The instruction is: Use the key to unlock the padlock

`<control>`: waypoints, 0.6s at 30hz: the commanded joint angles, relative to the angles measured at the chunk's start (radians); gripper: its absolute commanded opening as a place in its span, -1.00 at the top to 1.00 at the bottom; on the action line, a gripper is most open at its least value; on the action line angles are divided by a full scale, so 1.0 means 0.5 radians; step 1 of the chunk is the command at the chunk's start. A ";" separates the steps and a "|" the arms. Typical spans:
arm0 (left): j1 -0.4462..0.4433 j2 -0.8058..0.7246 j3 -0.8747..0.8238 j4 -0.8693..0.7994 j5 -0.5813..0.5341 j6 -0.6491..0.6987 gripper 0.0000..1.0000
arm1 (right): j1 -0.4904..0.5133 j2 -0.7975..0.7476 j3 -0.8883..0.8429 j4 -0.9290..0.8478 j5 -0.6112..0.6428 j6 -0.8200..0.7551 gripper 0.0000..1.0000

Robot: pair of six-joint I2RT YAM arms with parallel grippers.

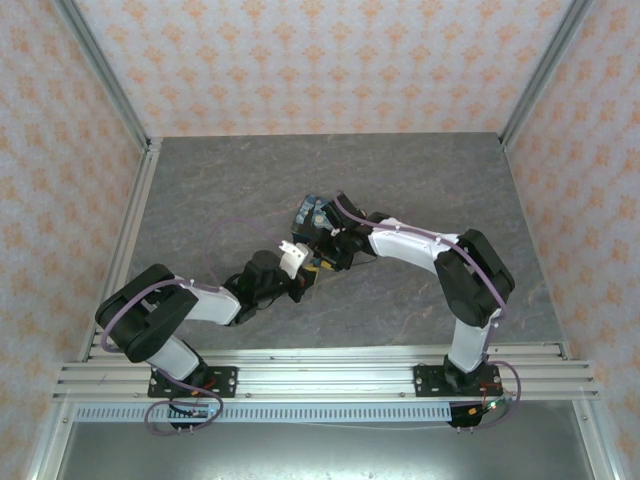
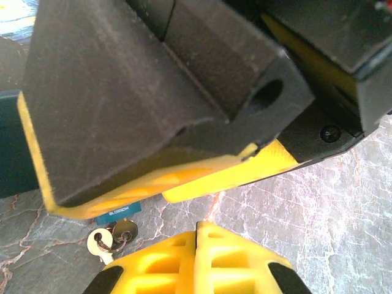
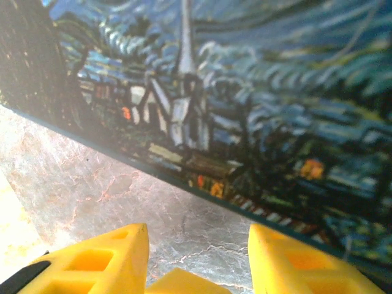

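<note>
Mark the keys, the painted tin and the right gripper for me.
keys point(image 2: 124, 230), left wrist view, on one key's round head.
painted tin point(image 3: 257, 92), right wrist view, on its blue swirl-painted face.
right gripper point(image 3: 196, 254), right wrist view, midway between its open yellow fingertips.

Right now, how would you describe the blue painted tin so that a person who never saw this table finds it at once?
On the grey marbled table, look at the middle, where the left arm and the right arm meet. The tin lies just beyond their tips, toward the far wall. It alone is dark blue, painted with a swirling night sky and a church spire.
</note>
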 commanded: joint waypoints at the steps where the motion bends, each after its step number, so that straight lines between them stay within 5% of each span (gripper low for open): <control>1: 0.017 -0.006 -0.014 0.016 -0.020 -0.010 1.00 | 0.001 -0.089 -0.035 -0.015 0.150 0.004 0.08; 7: 0.110 -0.123 -0.032 -0.091 -0.040 -0.104 1.00 | 0.004 -0.210 -0.085 -0.045 0.366 -0.035 0.08; 12: 0.235 -0.257 -0.040 -0.231 -0.003 -0.204 0.56 | 0.051 -0.278 -0.115 -0.030 0.539 -0.068 0.09; 18: 0.418 -0.330 0.001 -0.385 0.101 -0.334 0.41 | 0.127 -0.227 -0.070 -0.066 0.658 -0.113 0.10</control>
